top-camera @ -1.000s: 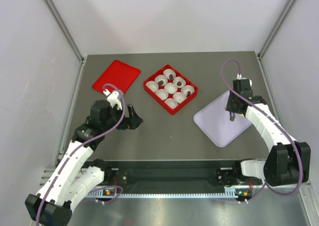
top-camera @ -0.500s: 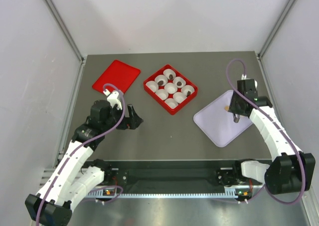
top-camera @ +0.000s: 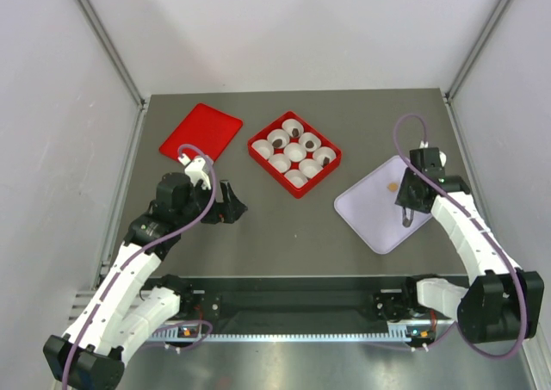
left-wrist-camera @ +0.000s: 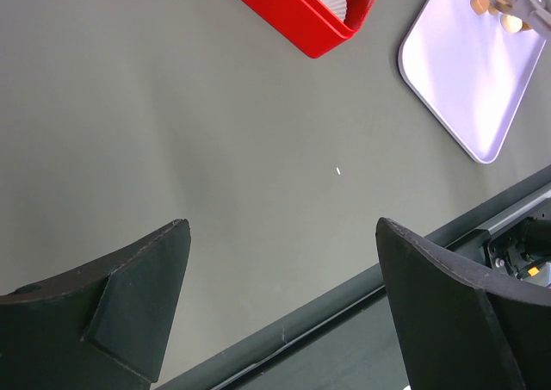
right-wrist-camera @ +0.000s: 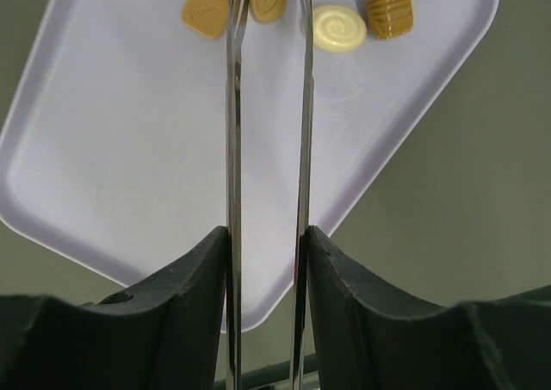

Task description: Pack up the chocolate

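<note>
Four tan and cream chocolates [right-wrist-camera: 338, 27] lie in a row toward the far side of the lavender tray [right-wrist-camera: 129, 149], at the right of the table [top-camera: 284, 226]. A few dark ones sit in the white paper cups [top-camera: 277, 160] of the red box [top-camera: 255, 149], which stands left of the tray, toward the far side of the table. One oval piece [right-wrist-camera: 267, 0] lies between the parted tips of the metal tongs [right-wrist-camera: 233, 149], close against the left blade; whether it is pinched cannot be told. The right gripper [right-wrist-camera: 265, 252] is clamped on the arms of the tongs above the tray. At near left, well apart from all this, the left gripper [left-wrist-camera: 280, 295] hangs over bare table with its jaws spread wide and nothing between them. The red lid [top-camera: 200, 132] lies flat at far left.
</note>
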Tool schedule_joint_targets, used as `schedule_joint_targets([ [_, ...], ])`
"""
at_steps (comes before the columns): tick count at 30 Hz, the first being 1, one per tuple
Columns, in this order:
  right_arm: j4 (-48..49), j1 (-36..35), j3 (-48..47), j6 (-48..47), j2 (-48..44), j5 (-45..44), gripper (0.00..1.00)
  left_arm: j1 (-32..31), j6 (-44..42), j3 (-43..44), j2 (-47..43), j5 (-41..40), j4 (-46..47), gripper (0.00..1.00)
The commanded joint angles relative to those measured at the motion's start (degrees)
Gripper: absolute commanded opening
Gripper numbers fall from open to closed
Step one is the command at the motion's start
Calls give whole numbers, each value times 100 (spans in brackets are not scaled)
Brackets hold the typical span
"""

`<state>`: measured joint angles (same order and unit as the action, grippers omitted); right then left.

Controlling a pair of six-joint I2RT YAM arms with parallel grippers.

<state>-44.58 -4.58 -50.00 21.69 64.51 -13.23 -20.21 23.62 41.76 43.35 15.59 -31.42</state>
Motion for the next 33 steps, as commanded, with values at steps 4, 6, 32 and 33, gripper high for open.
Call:
schedule_joint_targets([
  [4,247,89,157,125,-167,84,39,-27,-41,-10,-81,75,250,93],
  [6,239,89,122,125,-105,163,36,-27,-41,-19,-46,102,259,93],
  [32,-104,80,-388,-271,-360,-21,28,-27,-41,-19,-64,49,242,93],
  [33,-104,89,-423,-271,-360,-21,28,-27,-41,-19,-64,49,233,93],
])
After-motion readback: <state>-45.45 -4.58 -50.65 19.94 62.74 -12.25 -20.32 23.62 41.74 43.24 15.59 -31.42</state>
